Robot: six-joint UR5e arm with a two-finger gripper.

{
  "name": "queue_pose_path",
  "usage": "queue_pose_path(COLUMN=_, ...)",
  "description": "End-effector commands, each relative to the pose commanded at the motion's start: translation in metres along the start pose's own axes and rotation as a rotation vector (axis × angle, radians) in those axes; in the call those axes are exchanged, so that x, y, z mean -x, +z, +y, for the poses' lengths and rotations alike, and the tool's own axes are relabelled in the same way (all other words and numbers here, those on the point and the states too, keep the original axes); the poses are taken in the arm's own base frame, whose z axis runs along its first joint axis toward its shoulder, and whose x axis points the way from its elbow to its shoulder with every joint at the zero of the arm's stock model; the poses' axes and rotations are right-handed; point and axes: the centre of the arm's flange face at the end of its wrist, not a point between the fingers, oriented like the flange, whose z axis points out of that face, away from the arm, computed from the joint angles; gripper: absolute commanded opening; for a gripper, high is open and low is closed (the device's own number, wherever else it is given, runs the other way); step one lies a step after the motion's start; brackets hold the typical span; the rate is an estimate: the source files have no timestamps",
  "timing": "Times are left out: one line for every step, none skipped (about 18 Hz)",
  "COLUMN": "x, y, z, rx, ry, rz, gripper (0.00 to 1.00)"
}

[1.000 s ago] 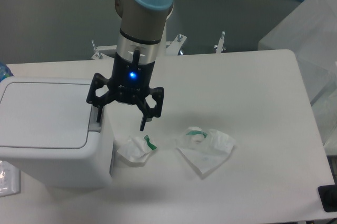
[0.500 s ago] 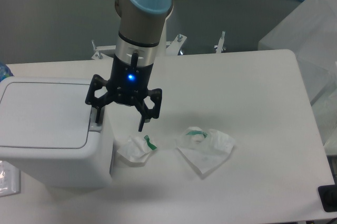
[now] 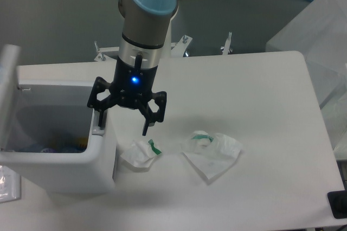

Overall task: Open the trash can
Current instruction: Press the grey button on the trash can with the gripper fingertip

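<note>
The white trash can (image 3: 70, 174) stands at the table's left front with its lid (image 3: 10, 84) swung up at the far left side, showing a dark inside with some coloured litter. My gripper (image 3: 123, 128) hangs open over the can's right rim. Its left finger (image 3: 101, 121) rests on the grey push-button strip (image 3: 98, 129); the right finger (image 3: 146, 125) hangs in the air beside the can, above a crumpled paper.
Two crumpled white papers with green marks lie right of the can, one (image 3: 140, 153) close to its wall and one (image 3: 211, 153) further right. Clear plastic sheeting (image 3: 320, 36) covers something at the right edge. Metal clamps (image 3: 184, 44) sit at the table's back edge.
The lid was flat and shut in both earlier frames; now it stands up at the left and the can is open. The gripper has barely moved.
</note>
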Motion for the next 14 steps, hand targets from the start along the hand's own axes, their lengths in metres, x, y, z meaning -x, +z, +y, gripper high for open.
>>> queue_pose_path(x=0.002, y=-0.012, z=-0.010, rx=-0.024, ry=0.007, rz=-0.014, gripper=1.00)
queue_pose_path(x=0.006, y=-0.024, z=-0.016, rx=-0.046, ry=0.020, rz=-0.030, gripper=1.00)
queue_pose_path(x=0.009, y=-0.035, z=-0.023, rx=-0.069, ry=0.040, rz=-0.045, gripper=1.00)
queue_pose_path(x=0.017, y=-0.047, z=-0.027, rx=-0.083, ry=0.065, rz=-0.071, gripper=1.00)
queue_pose_path(x=0.024, y=-0.055, z=-0.028, rx=-0.082, ry=0.096, rz=-0.109, gripper=1.00)
queue_pose_path(x=0.030, y=-0.060, z=-0.027, rx=-0.069, ry=0.143, rz=-0.151, gripper=1.00)
queue_pose_path(x=0.034, y=-0.061, z=-0.023, rx=-0.040, ry=0.220, rz=-0.190, gripper=1.00)
queue_pose_path(x=0.037, y=-0.064, z=-0.021, rx=-0.011, ry=0.308, rz=-0.224, gripper=1.00)
queue_pose_path(x=0.039, y=-0.067, z=-0.019, rx=0.017, ry=0.388, rz=-0.255, gripper=1.00)
queue_pose_path(x=0.042, y=-0.067, z=-0.017, rx=0.047, ry=0.444, rz=-0.283, gripper=1.00)
queue_pose_path(x=0.044, y=-0.069, z=-0.013, rx=0.094, ry=0.480, rz=-0.301, gripper=1.00)
queue_pose_path(x=0.047, y=-0.067, z=-0.008, rx=0.148, ry=0.502, rz=-0.305, gripper=1.00)
queue_pose_path(x=0.047, y=-0.066, z=-0.006, rx=0.174, ry=0.522, rz=-0.297, gripper=1.00)
queue_pose_path(x=0.048, y=-0.066, z=-0.005, rx=0.177, ry=0.532, rz=-0.296, gripper=1.00)
